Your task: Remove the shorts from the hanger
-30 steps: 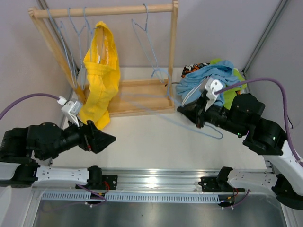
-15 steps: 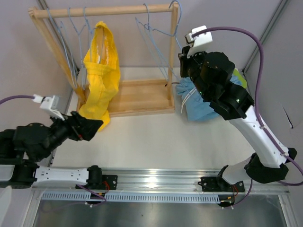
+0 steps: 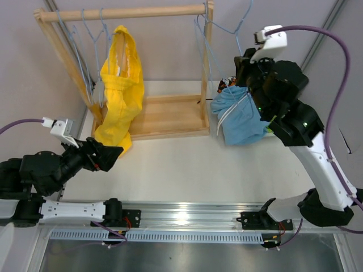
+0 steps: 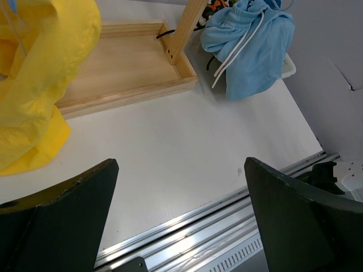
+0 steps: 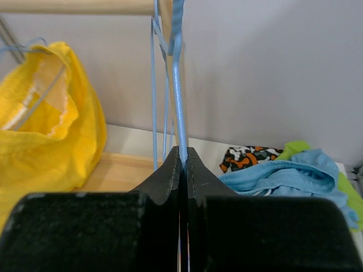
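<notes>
Shorts in yellow (image 3: pixel 120 90) are seen hanging from a wire hanger on the wooden rack (image 3: pixel 127 12), left of the middle of its rail. Light blue shorts (image 3: pixel 241 116) with white drawstrings are heaped in a white bin on the table (image 3: pixel 187 164) just right of the rack's right post, over a black, orange and white patterned pair (image 5: pixel 247 157) and a lime green pair (image 5: pixel 295 150).

The right arm is held high over that heap, its wrist turned towards the far wall and the rack's right end. The left arm is kept low at the near left, its forearm stretched along the table's edge and pointed right, towards the yellow shorts.

The table is white, with a metal rail (image 3: pixel 187 215) along its near edge, and plain grey walls stand behind it. The rack's flat wooden base (image 3: pixel 170 116) lies on the table. Bare hangers (image 3: pixel 85 34) are hung at the rail's far left.

The right gripper (image 5: pixel 182 152) is pressed together on the thin wire of a blue hanger (image 5: pixel 178 73), which is lifted beside the right post. The left gripper (image 4: pixel 178 170) is spread wide above bare table, with nothing between its fingers.
</notes>
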Controlling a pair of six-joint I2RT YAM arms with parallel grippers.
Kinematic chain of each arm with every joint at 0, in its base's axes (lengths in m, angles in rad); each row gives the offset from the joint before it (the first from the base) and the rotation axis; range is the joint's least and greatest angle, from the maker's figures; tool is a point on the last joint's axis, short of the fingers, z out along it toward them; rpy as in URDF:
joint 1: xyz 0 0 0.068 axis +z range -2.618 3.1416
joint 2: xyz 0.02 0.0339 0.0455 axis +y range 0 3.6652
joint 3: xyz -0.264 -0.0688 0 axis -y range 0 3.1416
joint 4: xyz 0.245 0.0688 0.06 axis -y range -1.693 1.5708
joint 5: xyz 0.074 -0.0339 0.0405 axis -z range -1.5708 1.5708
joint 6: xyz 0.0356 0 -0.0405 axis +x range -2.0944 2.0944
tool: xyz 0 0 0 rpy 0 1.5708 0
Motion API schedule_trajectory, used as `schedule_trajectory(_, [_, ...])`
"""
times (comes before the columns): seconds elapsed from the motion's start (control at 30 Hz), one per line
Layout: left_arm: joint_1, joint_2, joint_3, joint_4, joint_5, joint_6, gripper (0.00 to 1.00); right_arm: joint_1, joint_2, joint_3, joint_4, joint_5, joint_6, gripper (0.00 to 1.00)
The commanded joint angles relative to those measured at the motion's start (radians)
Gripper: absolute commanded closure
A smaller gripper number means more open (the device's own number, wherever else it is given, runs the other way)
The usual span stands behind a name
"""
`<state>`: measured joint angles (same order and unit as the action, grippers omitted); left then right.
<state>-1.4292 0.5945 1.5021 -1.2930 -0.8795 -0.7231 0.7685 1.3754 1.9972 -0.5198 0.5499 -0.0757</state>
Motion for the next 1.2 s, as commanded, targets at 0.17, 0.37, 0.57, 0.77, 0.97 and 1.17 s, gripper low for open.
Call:
schedule_trajectory(0.17, [-0.002, 0.034, -0.039, 0.124, -0.009, 0.09, 0.01, 0.044, -0.014, -0.018, 0.032, -0.162, 0.113, 1.0])
schedule_trajectory(0.37, [-0.002, 0.016, -0.036, 0.112, -0.018, 0.074, 0.01, 0.094, 0.154, 0.026, 0.096, -0.176, 0.126, 1.0])
schedule_trajectory(0.57, [-0.002, -0.041, -0.043, 0.089, -0.027, 0.057, 0.01, 0.077, 0.295, 0.118, 0.197, -0.131, 0.128, 1.0])
schedule_trajectory(0.77, [-0.002, -0.081, -0.069, 0.075, -0.019, 0.04, 0.01, 0.038, 0.471, 0.291, 0.251, -0.093, 0.125, 1.0])
schedule_trajectory(0.97, [-0.002, -0.093, -0.103, 0.055, -0.018, 0.024, 0.01, 0.074, 0.492, 0.327, 0.303, -0.065, 0.129, 1.0])
schedule_trajectory(1.17, [-0.002, -0.11, -0.128, 0.078, -0.029, 0.048, 0.0, 0.078, 0.464, 0.233, 0.374, 0.005, 0.119, 1.0])
